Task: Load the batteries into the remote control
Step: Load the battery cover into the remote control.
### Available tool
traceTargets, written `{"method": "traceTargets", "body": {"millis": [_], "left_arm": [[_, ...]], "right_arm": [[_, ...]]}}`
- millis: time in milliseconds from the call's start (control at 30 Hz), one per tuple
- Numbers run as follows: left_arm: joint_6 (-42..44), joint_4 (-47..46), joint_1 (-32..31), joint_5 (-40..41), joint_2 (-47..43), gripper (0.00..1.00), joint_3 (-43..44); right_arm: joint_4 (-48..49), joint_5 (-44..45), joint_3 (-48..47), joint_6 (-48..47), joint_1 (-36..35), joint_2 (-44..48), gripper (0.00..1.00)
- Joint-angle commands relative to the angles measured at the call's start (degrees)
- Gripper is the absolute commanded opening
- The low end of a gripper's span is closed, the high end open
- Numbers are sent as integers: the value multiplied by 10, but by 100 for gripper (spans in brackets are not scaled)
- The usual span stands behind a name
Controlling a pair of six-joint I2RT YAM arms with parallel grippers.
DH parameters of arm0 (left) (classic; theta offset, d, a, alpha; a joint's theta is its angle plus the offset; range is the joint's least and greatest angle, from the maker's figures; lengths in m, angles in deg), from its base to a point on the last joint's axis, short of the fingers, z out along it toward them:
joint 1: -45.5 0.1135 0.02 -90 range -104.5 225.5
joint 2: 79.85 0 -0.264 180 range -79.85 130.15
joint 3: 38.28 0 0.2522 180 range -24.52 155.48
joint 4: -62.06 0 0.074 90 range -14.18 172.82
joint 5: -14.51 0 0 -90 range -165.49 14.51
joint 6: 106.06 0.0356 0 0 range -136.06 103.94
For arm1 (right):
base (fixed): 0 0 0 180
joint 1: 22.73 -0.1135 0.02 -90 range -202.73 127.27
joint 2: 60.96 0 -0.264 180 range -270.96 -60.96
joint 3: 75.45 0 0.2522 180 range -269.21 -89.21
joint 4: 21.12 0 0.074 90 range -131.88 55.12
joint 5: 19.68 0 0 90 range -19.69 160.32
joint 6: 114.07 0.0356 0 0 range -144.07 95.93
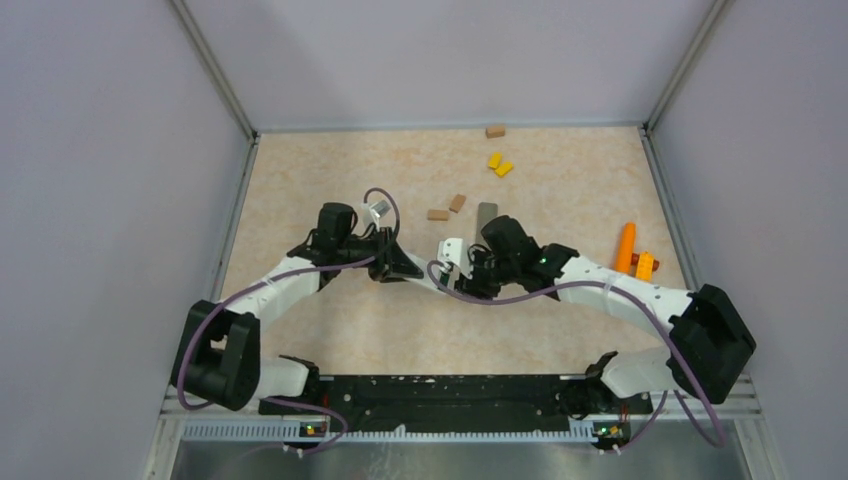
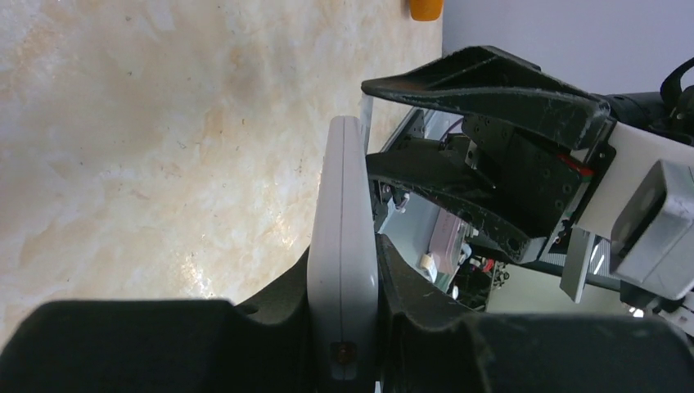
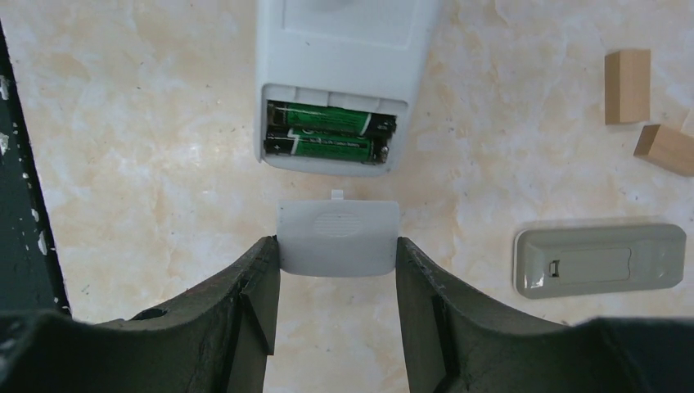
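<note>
I had my left fingers (image 2: 164, 344) clenched on the remote (image 3: 344, 49). Both batteries (image 3: 331, 135) lay side by side in the remote's open bay. Just off that end of the remote, my right fingers (image 3: 245, 303) gripped the loose cover (image 3: 337, 239) by its sides.

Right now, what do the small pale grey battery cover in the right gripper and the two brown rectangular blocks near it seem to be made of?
Small pale grey battery cover: moulded plastic by the look, matte, with a ribbed thumb patch and a latch tab. Two brown rectangular blocks: probably unfinished wood, dull tan faces with faint grain; not certain.
</note>
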Motion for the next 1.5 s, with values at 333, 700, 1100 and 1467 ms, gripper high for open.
{"method": "traceTargets", "body": {"millis": [333,700,1100,1467], "left_arm": [[-1,-96,-25,57,-16,0,-29],[-10,-130,-25,46,-29,0,-44],[-9,-136,-26,26,-37,0,-50],[3,-123,-27,17,-39,0,-46]], "right_arm": [[43,-11,-9,23,-24,34,44],[56,-19,-25,37,-29,25,45],[64,-9,-47,44,-36,-7,45],[61,12,-56,46,-37,-22,45]]}}
